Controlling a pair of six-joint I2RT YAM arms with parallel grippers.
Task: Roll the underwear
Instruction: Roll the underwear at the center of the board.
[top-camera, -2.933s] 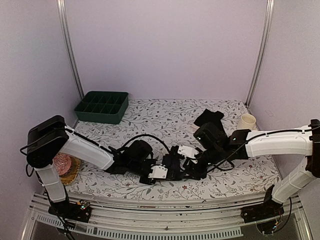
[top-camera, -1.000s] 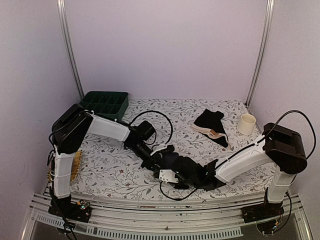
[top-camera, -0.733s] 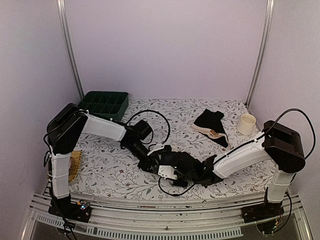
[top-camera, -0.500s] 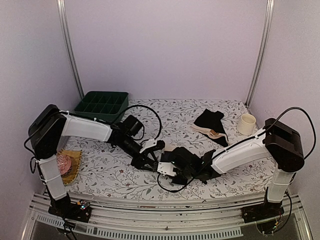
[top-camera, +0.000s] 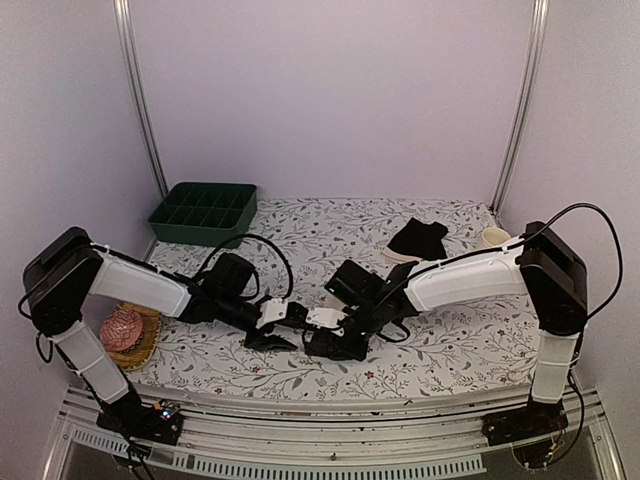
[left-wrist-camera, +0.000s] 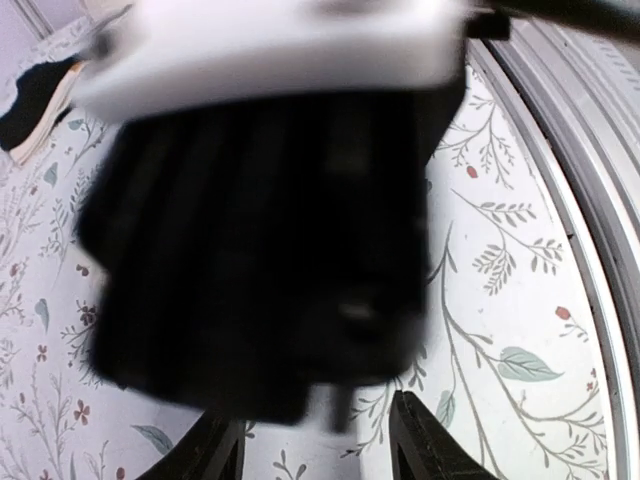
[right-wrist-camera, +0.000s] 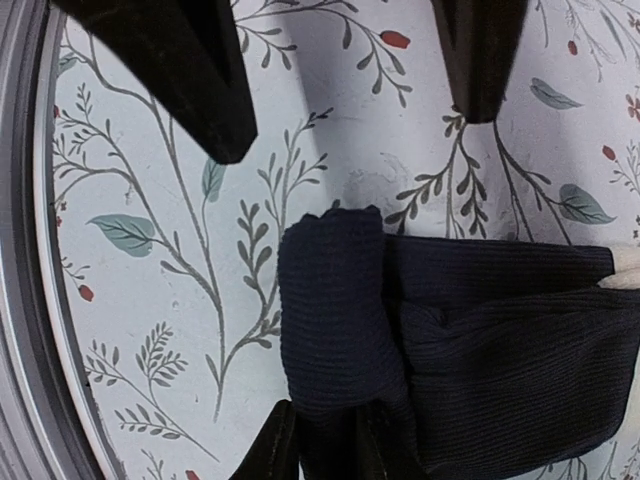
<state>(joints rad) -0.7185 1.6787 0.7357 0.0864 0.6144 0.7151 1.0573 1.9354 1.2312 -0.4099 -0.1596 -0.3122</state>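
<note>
Lavender walls close in a floral-print surface (top-camera: 300, 235), with a green compartment tray (top-camera: 201, 212) at the back left and a pink knitted ball (top-camera: 122, 327) on a woven plate (top-camera: 143, 345) at the near left. Both arms reach low toward the near centre and meet there. Left gripper (left-wrist-camera: 315, 448) is spread: in its wrist view the two fingers stand apart over bare surface with nothing between them, and the blurred body of the other arm's wrist fills most of that view. Right gripper (right-wrist-camera: 322, 442) is pinched on the black underwear (right-wrist-camera: 450, 340): its fingers sit close together at the bottom edge of the view with the rolled end of the fabric between them. That piece lies on the surface near the front edge, one end rolled into a tight bundle and the rest folded flat to the side. The left gripper's two fingertips (right-wrist-camera: 170, 70) hang apart just past the roll without touching it. More underwear (top-camera: 418, 240), black with a cream piece, is piled at the back right near a cream cup (top-camera: 493, 238).
</note>
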